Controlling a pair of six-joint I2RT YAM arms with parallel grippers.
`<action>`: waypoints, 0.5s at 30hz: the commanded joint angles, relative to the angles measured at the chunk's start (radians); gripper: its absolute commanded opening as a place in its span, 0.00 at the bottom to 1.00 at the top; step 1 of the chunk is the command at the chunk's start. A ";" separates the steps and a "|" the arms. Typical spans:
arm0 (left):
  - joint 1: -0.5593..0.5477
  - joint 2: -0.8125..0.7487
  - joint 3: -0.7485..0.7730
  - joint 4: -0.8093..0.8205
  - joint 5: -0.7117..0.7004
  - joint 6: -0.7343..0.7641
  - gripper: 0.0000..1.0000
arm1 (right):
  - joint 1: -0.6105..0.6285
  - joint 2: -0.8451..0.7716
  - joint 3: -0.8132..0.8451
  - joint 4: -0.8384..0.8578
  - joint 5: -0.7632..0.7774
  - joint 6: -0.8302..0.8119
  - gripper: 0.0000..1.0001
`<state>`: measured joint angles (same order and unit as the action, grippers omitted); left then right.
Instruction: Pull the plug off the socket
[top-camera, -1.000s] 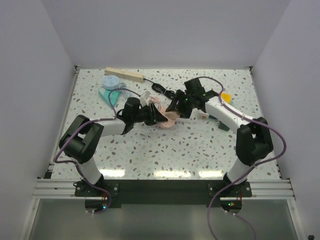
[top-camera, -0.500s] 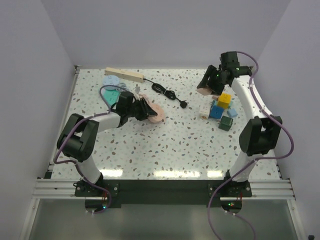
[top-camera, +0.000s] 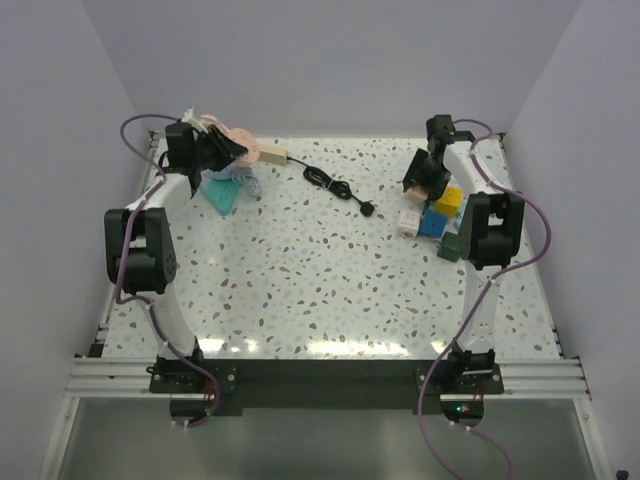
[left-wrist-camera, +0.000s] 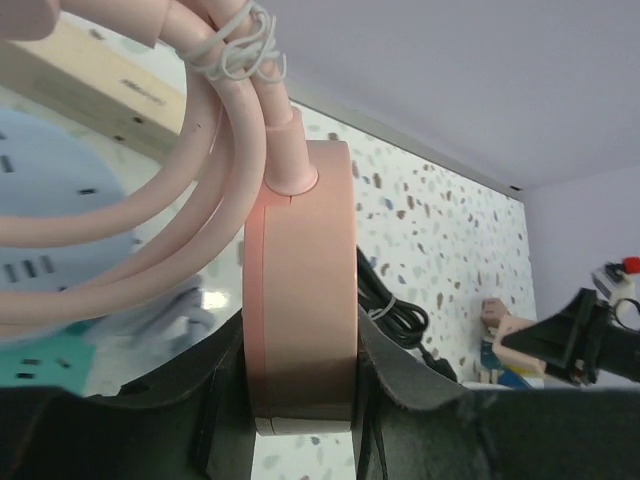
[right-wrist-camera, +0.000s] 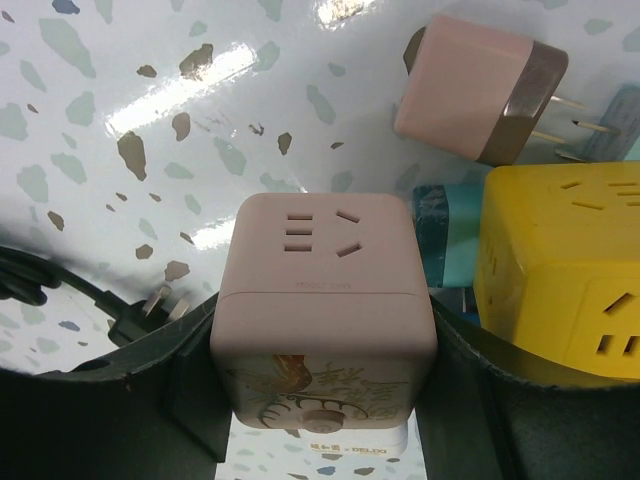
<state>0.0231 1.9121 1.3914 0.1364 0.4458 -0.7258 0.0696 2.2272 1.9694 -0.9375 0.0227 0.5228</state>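
The beige power strip (top-camera: 272, 154) lies at the back left, its thin black cord (top-camera: 325, 180) trailing to a loose black plug (top-camera: 368, 208). It also shows in the left wrist view (left-wrist-camera: 90, 85). My left gripper (top-camera: 213, 146) (left-wrist-camera: 300, 340) is shut on a flat round pink unit (left-wrist-camera: 300, 290) with a coiled pink cord (left-wrist-camera: 150, 240), held above the strip's left end. My right gripper (top-camera: 421, 183) (right-wrist-camera: 325, 330) is shut on a pink cube socket (right-wrist-camera: 325, 290) above the table at the back right. No plug is seen in the strip's visible outlets.
A pink adapter with prongs (right-wrist-camera: 480, 85) and a yellow cube (right-wrist-camera: 560, 270) lie by the right gripper. Coloured cubes (top-camera: 440, 215) cluster at the right. A pale blue round socket (left-wrist-camera: 50, 200) and a teal piece (top-camera: 225, 195) lie under the left gripper. Walls are close behind.
Both grippers parted from the table's middle. The left carried the round pink unit to the back left corner. The right carried the pink cube to the back right by the cubes.
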 joint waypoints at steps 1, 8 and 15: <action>0.052 0.086 0.066 -0.014 0.028 0.037 0.00 | -0.008 -0.018 0.043 0.014 0.033 -0.006 0.00; 0.083 0.189 0.150 -0.046 0.010 0.074 0.18 | -0.008 -0.024 0.003 0.028 0.046 -0.021 0.15; 0.092 0.170 0.152 -0.072 -0.032 0.081 0.78 | -0.011 -0.109 0.011 0.019 0.032 -0.038 0.94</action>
<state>0.1005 2.1086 1.5131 0.0803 0.4583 -0.6819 0.0643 2.2227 1.9705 -0.9295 0.0414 0.5083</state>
